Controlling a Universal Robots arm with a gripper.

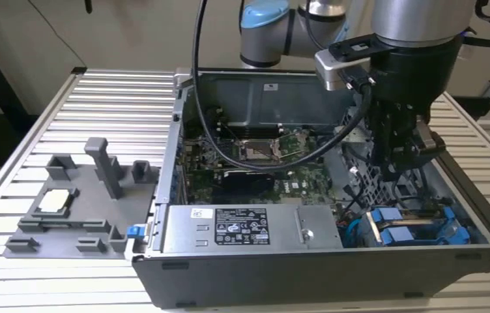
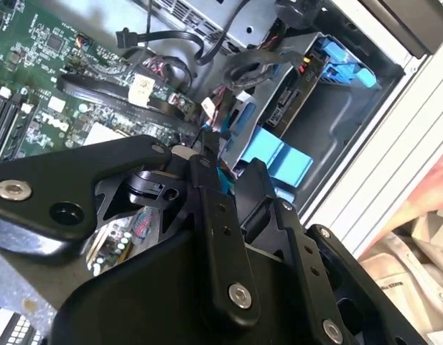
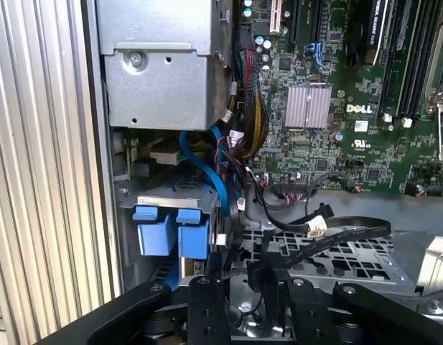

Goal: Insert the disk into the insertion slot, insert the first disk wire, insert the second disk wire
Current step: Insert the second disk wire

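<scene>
Disk (image 1: 410,231) and its blue carrier already sit low in the cage at the case's front corner, toward the exterior view's right, with the blue tabs (image 3: 171,231) facing up out of the slot (image 3: 160,205). So my judgement is that seating is done and the wire work is in hand.

To do it well, I think I should keep my wrist square to the cage, so a plug goes straight into its socket without prying sideways, and stay clear of the loose bundle of cables (image 3: 239,136) hanging between the circuit board (image 3: 336,108) and the cage.

I, the gripper (image 3: 239,287), hang just above the cage, beside the blue tabs. My fingers (image 2: 221,215) stand narrow, close together. A dark cable runs between them in both wrist views, and they look pinched on it, though the plug end itself is hidden from me.
</scene>
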